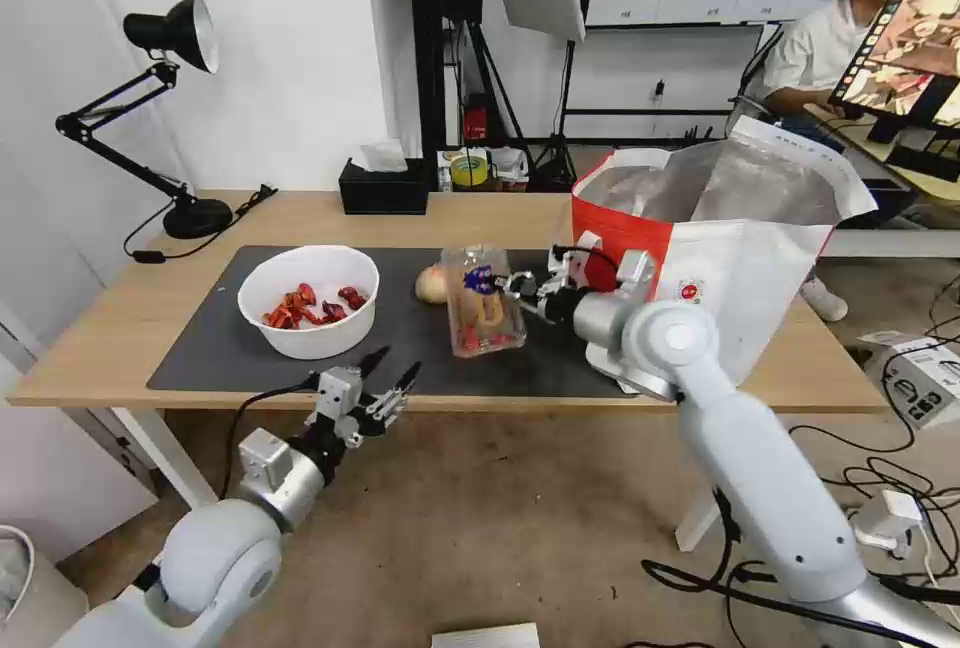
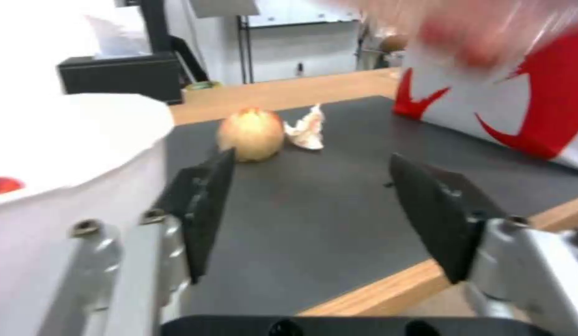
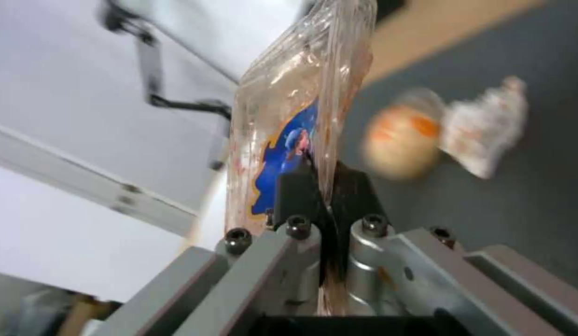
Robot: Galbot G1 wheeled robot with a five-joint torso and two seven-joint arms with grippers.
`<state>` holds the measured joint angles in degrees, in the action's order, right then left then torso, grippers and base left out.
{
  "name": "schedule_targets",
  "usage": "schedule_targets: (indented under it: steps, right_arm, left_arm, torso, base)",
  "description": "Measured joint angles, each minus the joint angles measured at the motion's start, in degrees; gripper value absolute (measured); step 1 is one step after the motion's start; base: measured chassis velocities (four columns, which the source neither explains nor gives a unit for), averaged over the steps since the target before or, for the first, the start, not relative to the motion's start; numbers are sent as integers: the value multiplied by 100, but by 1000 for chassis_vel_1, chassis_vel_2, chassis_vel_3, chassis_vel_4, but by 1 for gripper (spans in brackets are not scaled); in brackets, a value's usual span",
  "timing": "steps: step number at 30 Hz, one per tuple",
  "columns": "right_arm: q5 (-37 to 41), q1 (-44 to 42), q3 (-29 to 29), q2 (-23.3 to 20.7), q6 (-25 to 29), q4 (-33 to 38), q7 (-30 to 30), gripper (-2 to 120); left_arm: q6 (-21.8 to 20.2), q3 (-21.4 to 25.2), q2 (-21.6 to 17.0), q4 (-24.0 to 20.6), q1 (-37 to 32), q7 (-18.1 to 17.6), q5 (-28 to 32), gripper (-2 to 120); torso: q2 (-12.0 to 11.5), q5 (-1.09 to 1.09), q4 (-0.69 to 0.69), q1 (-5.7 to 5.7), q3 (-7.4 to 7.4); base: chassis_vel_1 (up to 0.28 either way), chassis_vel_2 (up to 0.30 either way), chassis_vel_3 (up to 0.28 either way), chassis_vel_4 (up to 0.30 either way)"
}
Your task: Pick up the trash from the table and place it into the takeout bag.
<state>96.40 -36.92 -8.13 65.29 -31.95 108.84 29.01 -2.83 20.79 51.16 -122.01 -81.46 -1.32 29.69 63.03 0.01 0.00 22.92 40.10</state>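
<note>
My right gripper (image 1: pixel 516 286) is shut on the edge of the clear plastic tray (image 1: pixel 482 313), which it holds lifted above the dark mat (image 1: pixel 210 338); the tray (image 3: pixel 295 116) with a blue label stands up from the shut fingers (image 3: pixel 301 191). The tan ball (image 1: pixel 432 284) lies on the mat behind the tray, with the crumpled white tissue (image 2: pixel 306 129) beside the ball (image 2: pixel 251 134). The white bowl (image 1: pixel 309 300) with red scraps sits at the mat's left. The white-and-red takeout bag (image 1: pixel 730 238) stands open at the table's right. My left gripper (image 1: pixel 390 372) hovers open at the table's near edge.
A black tissue box (image 1: pixel 383 186) and a black desk lamp (image 1: pixel 170 108) stand at the back of the wooden table (image 1: pixel 90 348). A person sits at a monitor behind the bag. Cables lie on the floor at the right.
</note>
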Motion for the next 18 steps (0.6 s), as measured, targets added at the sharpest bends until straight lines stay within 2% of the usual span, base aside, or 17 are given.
schedule_targets:
  steps: [6, 13, 18]
  right_arm:
    - [218, 268, -188, -327, 303, 343, -65, 0]
    - [581, 651, -430, -699, 557, 445, 75, 0]
    - [826, 1026, -752, -1031, 726, 268, 189, 0]
  left_arm:
    - [113, 232, 143, 1, -324, 15, -139, 97]
    - [132, 387, 222, -2, -440, 24, -149, 100]
    - [132, 459, 228, -15, -462, 46, -118, 100]
  torso:
    - [0, 0, 0, 0, 0]
    - [0, 0, 0, 0, 0]
    - [0, 0, 0, 0, 0]
  base:
    - [0, 0, 0, 0]
    - [0, 0, 0, 0]
    - [0, 0, 0, 0]
